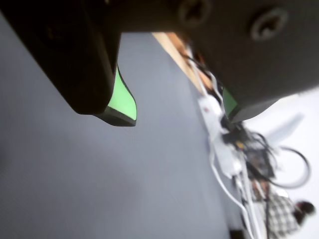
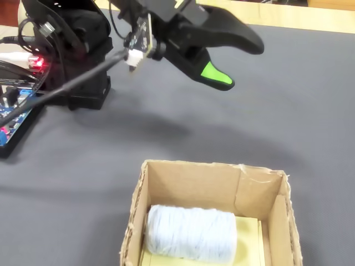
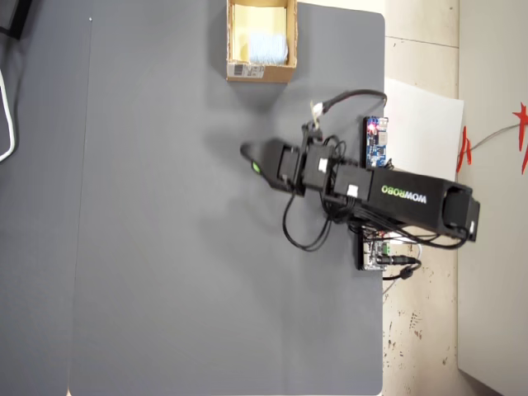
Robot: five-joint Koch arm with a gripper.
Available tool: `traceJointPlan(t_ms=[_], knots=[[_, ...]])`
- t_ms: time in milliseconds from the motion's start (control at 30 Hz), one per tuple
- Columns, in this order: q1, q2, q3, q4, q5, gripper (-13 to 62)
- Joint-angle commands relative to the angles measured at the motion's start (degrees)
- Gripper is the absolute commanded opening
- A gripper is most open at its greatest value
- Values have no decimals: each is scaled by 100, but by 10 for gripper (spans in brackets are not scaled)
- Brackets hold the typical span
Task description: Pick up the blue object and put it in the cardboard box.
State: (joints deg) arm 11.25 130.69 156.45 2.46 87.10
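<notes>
The blue object [image 2: 191,233], a pale blue-white soft roll, lies inside the cardboard box [image 2: 211,166] on its pale yellow floor. In the overhead view the blue object [image 3: 268,48] sits in the right part of the cardboard box [image 3: 260,73] at the top of the grey mat. My gripper [image 2: 239,65] hangs open above the mat, well clear of the box, with nothing between its green-padded jaws. The wrist view shows the gripper [image 1: 179,117] spread wide over bare grey mat. From overhead the gripper [image 3: 250,160] points left, some way below the box.
The arm's base [image 2: 77,50] stands at the back left of the fixed view, with cables around it. A blue circuit board with a red light [image 3: 375,140] lies at the mat's right edge. White paper [image 3: 425,124] lies on the floor beyond it.
</notes>
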Motion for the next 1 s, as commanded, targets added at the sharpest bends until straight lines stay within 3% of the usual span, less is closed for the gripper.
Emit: traceJointPlan(t_ms=[0, 633, 967], knots=[[-97, 510, -123, -598, 123, 346], [-756, 510, 2206, -1529, 448, 346], [-826, 492, 2224, -439, 431, 344]])
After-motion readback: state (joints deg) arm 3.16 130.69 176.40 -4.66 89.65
